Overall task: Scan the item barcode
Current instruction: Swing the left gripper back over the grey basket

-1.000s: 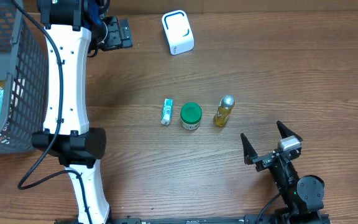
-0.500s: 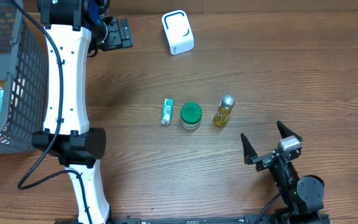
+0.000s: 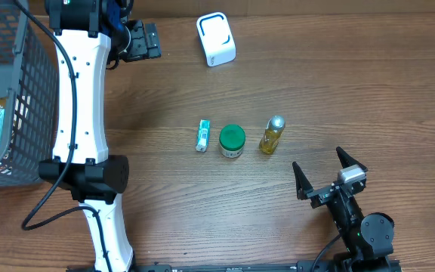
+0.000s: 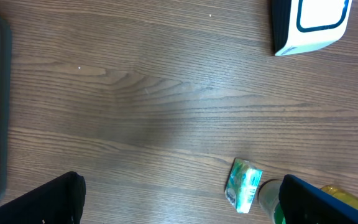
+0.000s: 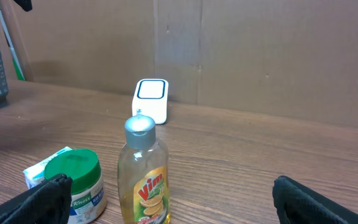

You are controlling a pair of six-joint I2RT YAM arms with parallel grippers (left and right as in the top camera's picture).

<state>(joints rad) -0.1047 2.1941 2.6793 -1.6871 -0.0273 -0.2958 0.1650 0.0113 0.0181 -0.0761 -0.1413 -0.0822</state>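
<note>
Table of brown wood (image 3: 353, 91) carries all the things. At its left edge stands a dark plastic mesh basket (image 3: 21, 113) with some packets inside. The left pincer (image 3: 148, 39) hangs over the far part of the table, near the scanner, with its jaws fully apart and holding nothing. The right pincer (image 3: 327, 172) sits at the near right, also wide open and empty, and faces the row of items. The white box-shaped scanner with a blue outline (image 3: 216, 39) sits at the far side, well apart from the items.

In the middle of the table three items form a row. A yellow dish-soap bottle with a silver cap (image 3: 272, 136) is on the right and a round jar with a green lid (image 3: 232, 140) is in the middle. A small green-and-white packet (image 3: 202, 136) lies on the left, just beside the jar. I cannot tell which one is meant for scanning.

As I judge it, the task is at its beginning. No item is gripped or lifted, so picking one, carrying it to the scanner and showing the barcode are all left to do.
</note>
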